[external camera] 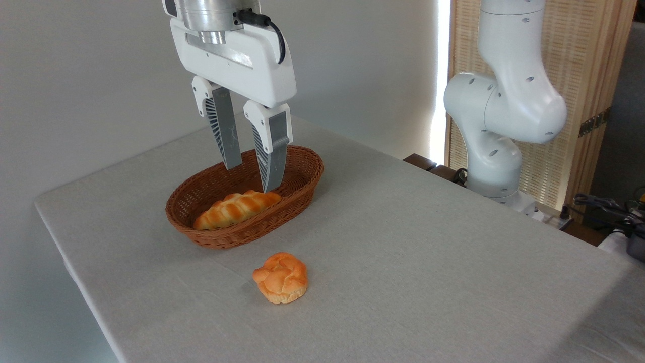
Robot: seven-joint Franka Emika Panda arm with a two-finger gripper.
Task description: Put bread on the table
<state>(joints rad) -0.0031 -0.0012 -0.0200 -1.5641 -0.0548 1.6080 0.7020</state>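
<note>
— Gripper [250, 177] hangs over the round bun, jaws parted, holding nothing.
— And the bread [280, 277]?
— Below the gripper, resting on the table [428, 242], clear of the basket.
— So it's done?
— Looks so; the longer loaf [236, 208] sits in the basket, probably untouched.

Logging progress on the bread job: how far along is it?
Looks done: the round bun sits on the grey table, outside the wicker basket. In hand: nothing; the gripper hangs open and empty above the bun. The braided loaf lies inside the basket. Left: apparently only retracting.
</note>
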